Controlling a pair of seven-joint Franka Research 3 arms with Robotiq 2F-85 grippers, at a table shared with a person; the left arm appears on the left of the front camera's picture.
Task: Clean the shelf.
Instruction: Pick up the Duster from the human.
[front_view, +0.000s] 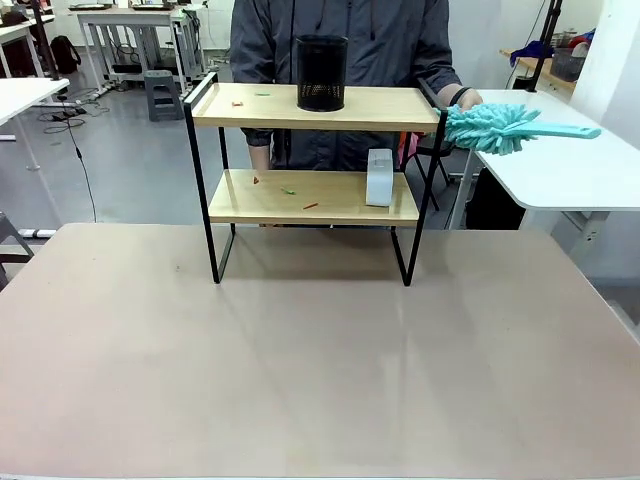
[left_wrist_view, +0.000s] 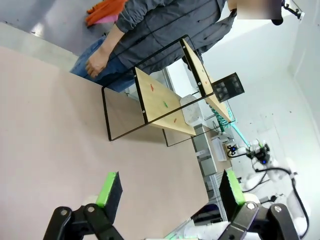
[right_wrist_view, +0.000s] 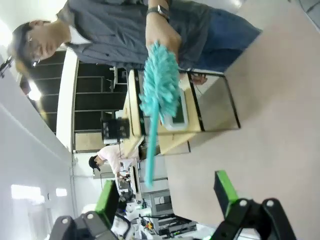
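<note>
Your left pincer (left_wrist_view: 169, 189) has the shelf (left_wrist_view: 165, 100) dead ahead, out past the fingertips and well apart from them, with bare worktop (left_wrist_view: 55, 130) in between. The fingers stand wide apart, green pads facing each other. They hold nothing and touch nothing.

From your right pincer (right_wrist_view: 166, 192) the shelf (right_wrist_view: 200, 117) again lies ahead and well clear, seen end-on. This pincer is spread wide too, empty, with nothing against either pad. Between it and the shelf hangs a teal fluffy duster (right_wrist_view: 159, 90). Its handle points back towards your fingertips, and a person's hand (right_wrist_view: 162, 32) grips it at the fluffy end.

In the front view, the shelf (front_view: 310, 150) stands upright on all four legs at the far side of the worktop (front_view: 300, 360), and the person is right behind it. A black mesh cup (front_view: 321, 72) sits on the top board. A white box (front_view: 379, 177) sits on the lower board, towards the duster's end. Small orange and green scraps (front_view: 237, 102) are scattered over both boards. The duster (front_view: 500, 128) is held just off the top board's end, beside the frame, handle pointing away from the shelf. From here you can't tell whether it touches the frame. The person's other hand (left_wrist_view: 96, 62) is down behind the far end of the shelf.
</note>
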